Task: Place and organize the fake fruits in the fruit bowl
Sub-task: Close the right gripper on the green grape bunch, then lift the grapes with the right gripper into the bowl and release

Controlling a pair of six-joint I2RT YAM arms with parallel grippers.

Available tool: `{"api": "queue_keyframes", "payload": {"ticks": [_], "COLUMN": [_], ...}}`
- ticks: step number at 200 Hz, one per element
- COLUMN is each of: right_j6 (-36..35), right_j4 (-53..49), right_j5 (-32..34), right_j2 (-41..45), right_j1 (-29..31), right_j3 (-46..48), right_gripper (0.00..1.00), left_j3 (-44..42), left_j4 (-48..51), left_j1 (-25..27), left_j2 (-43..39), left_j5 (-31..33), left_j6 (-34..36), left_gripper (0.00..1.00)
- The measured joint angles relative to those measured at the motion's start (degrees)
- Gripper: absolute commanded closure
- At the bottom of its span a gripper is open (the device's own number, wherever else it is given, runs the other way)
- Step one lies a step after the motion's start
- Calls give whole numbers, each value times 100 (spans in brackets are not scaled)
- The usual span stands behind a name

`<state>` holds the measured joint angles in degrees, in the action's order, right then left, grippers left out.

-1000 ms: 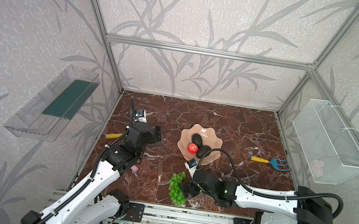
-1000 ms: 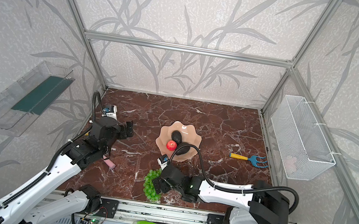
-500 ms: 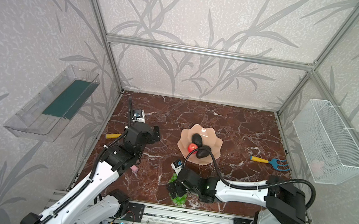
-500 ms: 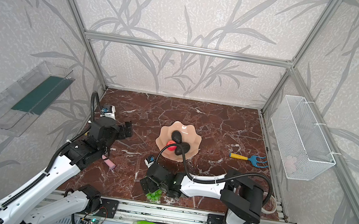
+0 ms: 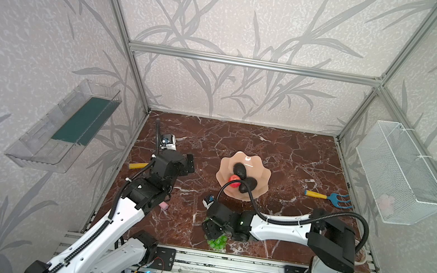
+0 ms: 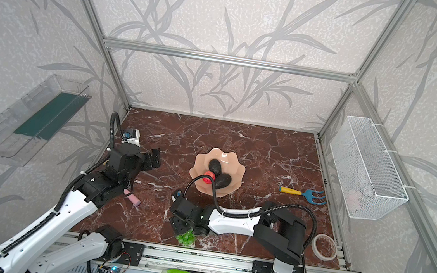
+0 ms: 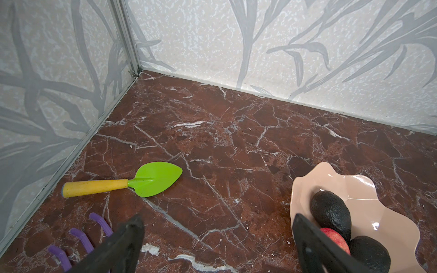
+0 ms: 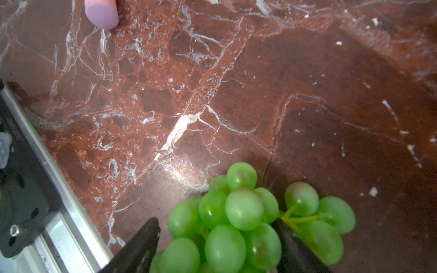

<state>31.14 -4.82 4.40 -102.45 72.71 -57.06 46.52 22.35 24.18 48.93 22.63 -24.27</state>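
Grapes: bright green bunch (image 8: pixel 243 208) lies on the bench (image 7: pixel 236 132) by its front edge, between the fingers of the right end effector (image 8: pixel 215 223).
Right end effector: lowered over the bunch, one dark finger on each side; whether they squeeze the grapes cannot be told.
Left end effector (image 7: pixel 217 218): jaws wide apart, nothing between them, hanging above bare bench.
Fruit bowl (image 5: pixel 261 176): peach-pink with a scalloped rim, beside the left end effector on the side toward the right arm, and well apart from the right end effector.
Bowl contents: red apple (image 5: pixel 234 178) tucked between two dark avocados (image 5: pixel 240 170) (image 5: pixel 248 183).
Green toy spade (image 7: pixel 156 178): flat on the bench ahead of the left end effector.
Pink cylinder (image 8: pixel 101 11): ahead of the right end effector, apart from the grapes.
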Motion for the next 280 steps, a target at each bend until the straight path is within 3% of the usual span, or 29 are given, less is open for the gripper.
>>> {"api": "queue_keyframes", "payload": {"ticks": [52, 112, 211, 280], "right_j6": [26, -107, -356, -612], "right_j4": [24, 520, 756, 553], "right_j5": [-144, -243, -13, -76], "right_j2": [-4, 466, 2031, 2717], "right_j1": [-61, -122, -557, -1716], "right_j3": [4, 555, 1095, 752], "right_gripper": [57, 66, 70, 69], "left_j3": [-7, -20, -20, -90], "left_j4": [-2, 0, 0, -7], "left_j1": [0, -9, -20, -31], "left_j2": [0, 0, -85, -251], "left_j5": [0, 2, 31, 98], "left_j6": [0, 0, -42, -48], "left_gripper": [2, 3, 3, 3]}}
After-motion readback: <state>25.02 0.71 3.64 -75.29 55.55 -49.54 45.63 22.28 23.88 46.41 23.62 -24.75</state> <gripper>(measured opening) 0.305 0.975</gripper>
